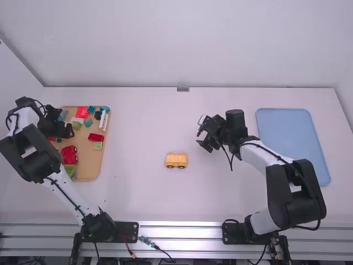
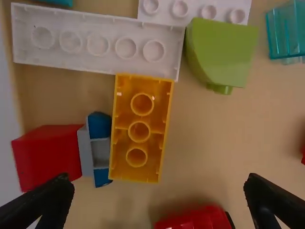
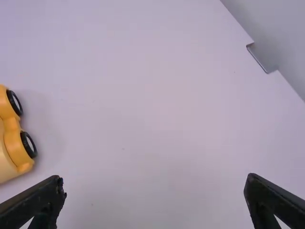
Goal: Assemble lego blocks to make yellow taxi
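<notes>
I take the yellow wheeled piece (image 1: pixel 176 160) as the centre of the clock; it sits in the middle of the white table (image 1: pixel 138 193), and its black wheels show toward six o'clock. The left gripper (image 1: pixel 67 132) is between nine and ten o'clock, over the tan tray (image 1: pixel 91 165), and its two fingers are spread. Beneath it, in this tray, lies the yellow block (image 2: pixel 139 131) with the hollow underside up, so three round tubes are seen. One end of it touches the long white block (image 2: pixel 97 45), and just beside its long side is the small blue and grey piece (image 2: pixel 100 152). The right gripper (image 1: pixel 201 138) is near the wheeled piece, between one and two o'clock, also with fingers spread. The blue tray (image 1: pixel 293 146) is at three o'clock.
</notes>
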### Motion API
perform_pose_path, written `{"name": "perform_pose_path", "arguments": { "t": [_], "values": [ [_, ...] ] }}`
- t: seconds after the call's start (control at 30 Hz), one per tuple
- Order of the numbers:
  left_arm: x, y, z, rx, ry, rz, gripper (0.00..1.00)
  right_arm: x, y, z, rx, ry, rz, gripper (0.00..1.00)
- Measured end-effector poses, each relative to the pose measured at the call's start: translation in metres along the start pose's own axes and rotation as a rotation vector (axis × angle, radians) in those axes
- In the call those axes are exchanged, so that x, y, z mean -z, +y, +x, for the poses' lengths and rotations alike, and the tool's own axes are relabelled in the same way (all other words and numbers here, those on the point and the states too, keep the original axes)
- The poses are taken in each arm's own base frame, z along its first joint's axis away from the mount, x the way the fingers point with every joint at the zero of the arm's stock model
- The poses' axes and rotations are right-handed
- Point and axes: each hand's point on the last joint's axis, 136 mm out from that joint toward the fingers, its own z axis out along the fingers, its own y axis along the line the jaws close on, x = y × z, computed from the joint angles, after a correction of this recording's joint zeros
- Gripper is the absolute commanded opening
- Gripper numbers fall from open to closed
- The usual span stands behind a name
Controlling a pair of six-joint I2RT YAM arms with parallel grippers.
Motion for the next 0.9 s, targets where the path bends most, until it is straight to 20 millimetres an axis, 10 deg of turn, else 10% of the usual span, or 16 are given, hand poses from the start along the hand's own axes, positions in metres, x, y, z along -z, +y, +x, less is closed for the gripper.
{"name": "perform_pose_path", "arguments": {
  "t": [0.9],
  "values": [
    [0.003,0.002,-0.022,0.023,0.043,-0.020,0.80,0.000,0.003,0.003,-0.023,0.012,-0.011,1.00]
  ]
}}
